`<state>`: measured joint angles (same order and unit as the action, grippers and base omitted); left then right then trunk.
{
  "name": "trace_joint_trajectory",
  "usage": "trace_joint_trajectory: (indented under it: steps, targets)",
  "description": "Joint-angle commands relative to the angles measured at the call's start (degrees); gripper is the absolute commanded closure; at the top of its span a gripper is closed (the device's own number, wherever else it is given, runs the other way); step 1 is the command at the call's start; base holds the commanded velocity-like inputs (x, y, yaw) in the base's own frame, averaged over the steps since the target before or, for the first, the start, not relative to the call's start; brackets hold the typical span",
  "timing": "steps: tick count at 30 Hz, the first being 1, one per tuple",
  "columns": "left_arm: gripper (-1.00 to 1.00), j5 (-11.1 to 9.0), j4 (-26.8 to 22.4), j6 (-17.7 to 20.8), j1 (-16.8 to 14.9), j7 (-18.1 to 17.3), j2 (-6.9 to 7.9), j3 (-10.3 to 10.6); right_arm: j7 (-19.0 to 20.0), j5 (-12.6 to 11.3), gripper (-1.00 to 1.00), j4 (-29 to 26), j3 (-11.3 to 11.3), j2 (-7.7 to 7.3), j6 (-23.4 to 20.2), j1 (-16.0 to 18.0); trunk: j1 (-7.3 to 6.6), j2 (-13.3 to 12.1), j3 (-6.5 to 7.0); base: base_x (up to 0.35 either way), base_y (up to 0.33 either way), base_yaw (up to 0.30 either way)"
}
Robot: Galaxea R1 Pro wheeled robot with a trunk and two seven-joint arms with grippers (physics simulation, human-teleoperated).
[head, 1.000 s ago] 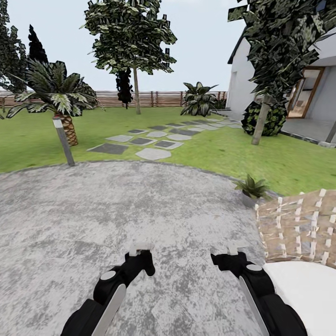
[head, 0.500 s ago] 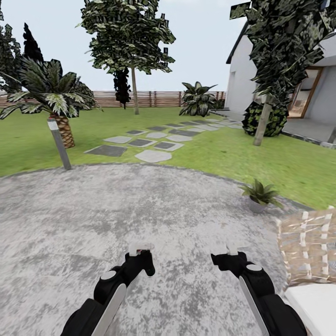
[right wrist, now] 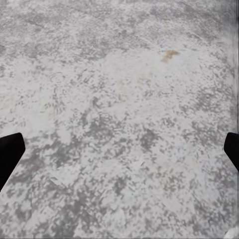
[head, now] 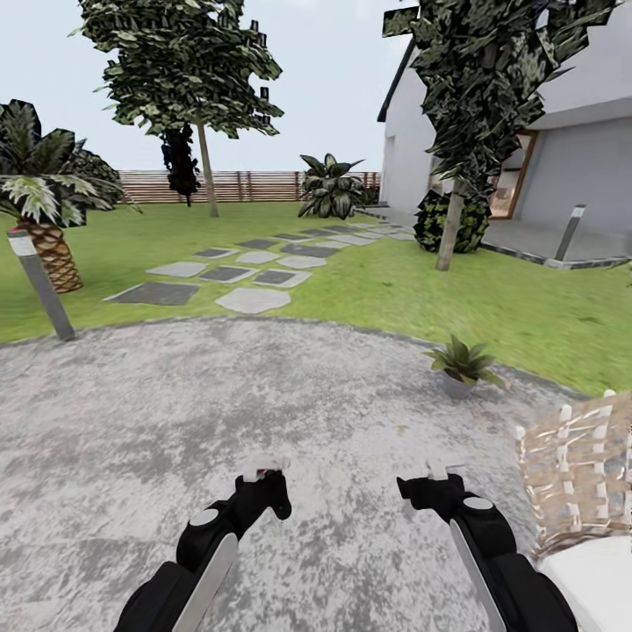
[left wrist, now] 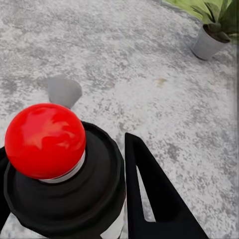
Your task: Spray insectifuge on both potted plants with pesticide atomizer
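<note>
Transit step: left gripper (left wrist: 107, 199) clamped on pesticide atomizer (left wrist: 59, 169), right gripper (right wrist: 119, 149) spread wide, empty; one potted plant (head: 460, 364) ahead-right at patio (head: 175, 412) edge; next, approach and aim nozzle.

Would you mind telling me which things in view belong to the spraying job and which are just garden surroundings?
Job:
pesticide atomizer, held in the left gripper
potted plant at the patio edge

Surroundings:
wicker seat
stepping stones
bollard lamp
palm
fence
house

No text, label or number can be read — nothing legible.
</note>
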<state>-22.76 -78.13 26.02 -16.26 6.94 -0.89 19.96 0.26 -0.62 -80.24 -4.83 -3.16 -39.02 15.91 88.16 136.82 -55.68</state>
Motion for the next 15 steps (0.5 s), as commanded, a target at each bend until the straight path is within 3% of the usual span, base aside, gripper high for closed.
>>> trace_joint_trajectory:
  steps: [1, 6, 15]
  targets:
    - [1.0, 0.0, 0.0, 0.0, 0.0, 0.0, -0.01, 0.0, 0.0, 0.0, -1.0, 0.0, 0.0, 0.0, 0.0, 0.0, 0.0, 0.0, 0.0, 0.294, 0.159, -0.291]
    - [1.0, 0.0, 0.0, 0.0, 0.0, 0.0, 0.01, 0.0, 0.0, 0.0, -1.0, 0.0, 0.0, 0.0, 0.1, 0.0, 0.0, 0.0, 0.0, 0.292, 0.164, -0.251]
    - [1.0, 0.0, 0.0, 0.0, 0.0, 0.0, 0.01, 0.0, 0.0, 0.0, -1.0, 0.0, -0.1, 0.03, 0.1, 0.0, 0.0, 0.0, 0.0, 0.286, 0.182, -0.021]
